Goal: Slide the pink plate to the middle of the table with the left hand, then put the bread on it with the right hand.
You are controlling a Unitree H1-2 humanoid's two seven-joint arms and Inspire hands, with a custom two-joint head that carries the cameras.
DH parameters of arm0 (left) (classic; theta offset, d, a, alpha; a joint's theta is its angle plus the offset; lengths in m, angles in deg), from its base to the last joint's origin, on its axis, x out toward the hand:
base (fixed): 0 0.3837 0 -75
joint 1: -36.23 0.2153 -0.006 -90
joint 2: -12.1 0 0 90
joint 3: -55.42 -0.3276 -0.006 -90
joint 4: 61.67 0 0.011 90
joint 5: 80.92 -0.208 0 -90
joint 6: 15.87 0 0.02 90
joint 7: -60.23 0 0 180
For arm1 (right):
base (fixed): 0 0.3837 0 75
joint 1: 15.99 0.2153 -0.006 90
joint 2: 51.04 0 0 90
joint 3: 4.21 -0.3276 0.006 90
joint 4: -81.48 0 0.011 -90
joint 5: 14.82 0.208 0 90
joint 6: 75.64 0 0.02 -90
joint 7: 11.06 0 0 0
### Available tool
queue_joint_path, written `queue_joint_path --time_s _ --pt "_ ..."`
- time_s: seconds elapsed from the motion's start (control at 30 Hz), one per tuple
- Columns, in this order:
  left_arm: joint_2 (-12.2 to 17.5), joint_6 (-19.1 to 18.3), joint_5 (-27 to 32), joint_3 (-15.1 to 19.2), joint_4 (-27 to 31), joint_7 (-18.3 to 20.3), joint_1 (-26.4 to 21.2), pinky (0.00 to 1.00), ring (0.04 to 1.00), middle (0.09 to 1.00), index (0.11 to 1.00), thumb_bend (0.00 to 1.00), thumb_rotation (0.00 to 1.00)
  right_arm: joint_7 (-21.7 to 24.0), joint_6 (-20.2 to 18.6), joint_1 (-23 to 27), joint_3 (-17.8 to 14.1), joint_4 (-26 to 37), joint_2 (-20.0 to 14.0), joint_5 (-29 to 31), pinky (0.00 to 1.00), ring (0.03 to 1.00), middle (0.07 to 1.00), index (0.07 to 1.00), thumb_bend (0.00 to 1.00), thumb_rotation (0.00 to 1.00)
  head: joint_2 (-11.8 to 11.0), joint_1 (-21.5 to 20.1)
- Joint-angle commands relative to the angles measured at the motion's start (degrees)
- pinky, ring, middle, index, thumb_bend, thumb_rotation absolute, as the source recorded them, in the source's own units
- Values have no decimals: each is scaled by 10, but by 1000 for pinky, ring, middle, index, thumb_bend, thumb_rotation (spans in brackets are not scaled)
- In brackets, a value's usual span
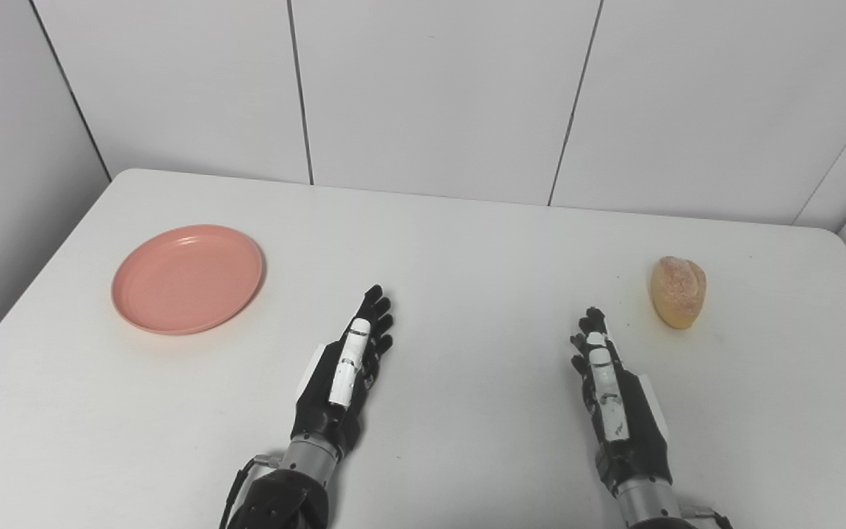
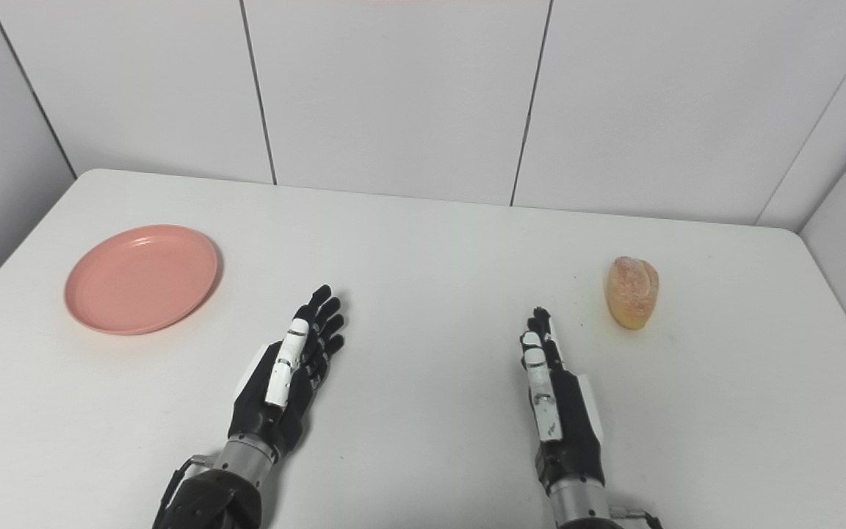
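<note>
A round pink plate [image 1: 186, 278] lies flat on the left part of the white table [image 1: 467, 242], with nothing on it. A small golden bread roll [image 1: 678, 291] rests on the right part of the table. My left hand [image 1: 346, 375] is stretched out over the table near its front middle, fingers extended and holding nothing, well to the right of the plate. My right hand [image 1: 610, 389] is likewise extended and holding nothing, its fingertips a short way to the left of and nearer than the bread.
White wall panels [image 1: 430, 88] rise behind the table's far edge. The table's rounded far corners show at left and right. Bare tabletop lies between the plate and the bread.
</note>
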Motion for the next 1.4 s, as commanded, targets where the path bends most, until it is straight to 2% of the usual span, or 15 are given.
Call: queue_joint_path --time_s 0.0,0.53,0.73,0.93,0.97,1.07,1.23,1.37 --pt "-6 6 4 -1 11 5 -7 1000 1000 1000 1000 398 1000 3 19 12 0 16 1 4 1000 1000 1000 1000 227 1000 0 0" --pt "-5 9 3 -1 9 6 -7 1000 1000 1000 1000 401 1000 2 22 11 0 14 1 1 1000 1000 1000 1000 232 1000 -2 0" --pt "-7 14 1 -3 5 5 -5 1000 1000 1000 1000 401 1000 5 17 8 -1 17 0 6 1000 1000 1000 1000 232 1000 -13 16" --pt "-19 22 -15 -17 -5 -2 0 1000 1000 1000 1000 407 1000 11 28 -1 -10 18 -11 16 1000 1000 1000 1000 208 1000 -39 72" --pt "-23 25 -18 -20 -8 -3 1 1000 1000 1000 1000 399 1000 13 31 -3 -13 17 -15 21 1000 1000 1000 1000 201 1000 -48 91" --pt "-33 33 -25 -27 -18 -6 3 1000 1000 1000 1000 384 1000 21 34 -7 -19 15 -24 36 1000 1000 1000 1000 201 1000 -59 109" --pt "-51 63 -35 -37 -46 -11 5 1000 1000 1000 1000 359 1000 39 54 -10 -31 -3 -42 63 1000 1000 1000 1000 199 1000 -93 152" --pt "-59 85 -41 -41 -70 -15 4 1000 1000 1000 1000 363 1000 45 65 -12 -35 -10 -49 70 1000 1000 1000 1000 180 1000 -109 173"
